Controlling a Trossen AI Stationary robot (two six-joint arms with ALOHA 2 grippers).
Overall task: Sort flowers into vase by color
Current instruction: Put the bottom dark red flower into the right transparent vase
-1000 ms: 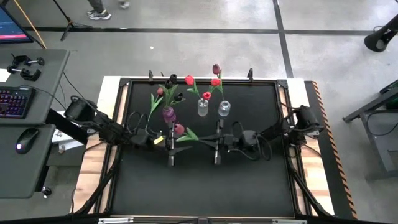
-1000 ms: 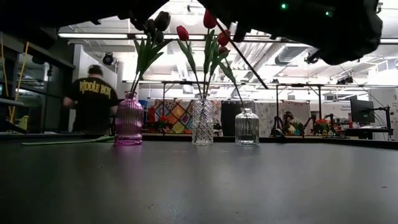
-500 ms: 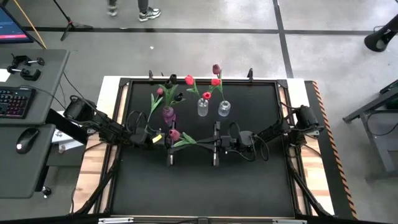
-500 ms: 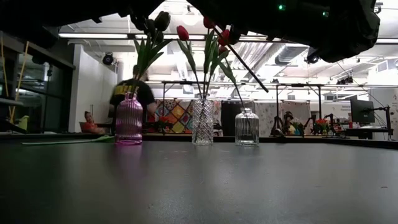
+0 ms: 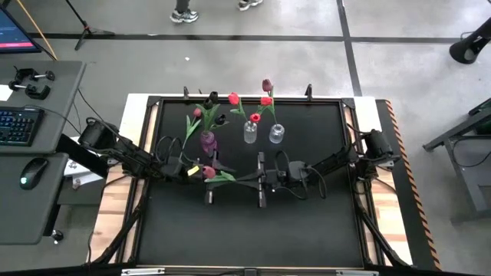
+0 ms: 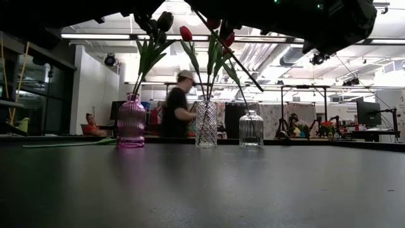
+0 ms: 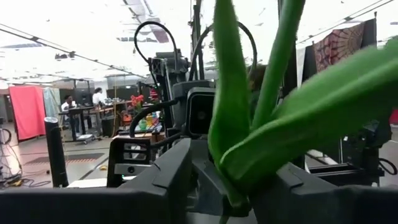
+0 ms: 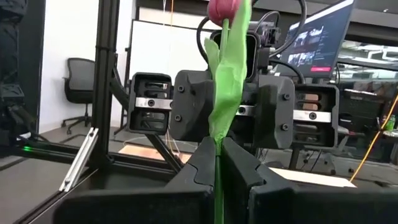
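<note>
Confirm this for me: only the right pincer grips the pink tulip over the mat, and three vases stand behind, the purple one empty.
Not quite. The purple vase is not empty: it holds dark-headed tulips, as the low view shows. The rest stands: only the right pincer grips the pink tulip, with three vases behind.

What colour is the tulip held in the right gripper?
Pink; the tulip shows best in the right wrist view.

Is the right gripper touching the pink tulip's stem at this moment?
Touching. In the right wrist view the right gripper is shut on the pink tulip, whose stem runs down between the two dark fingers with no gap on either side.
</note>
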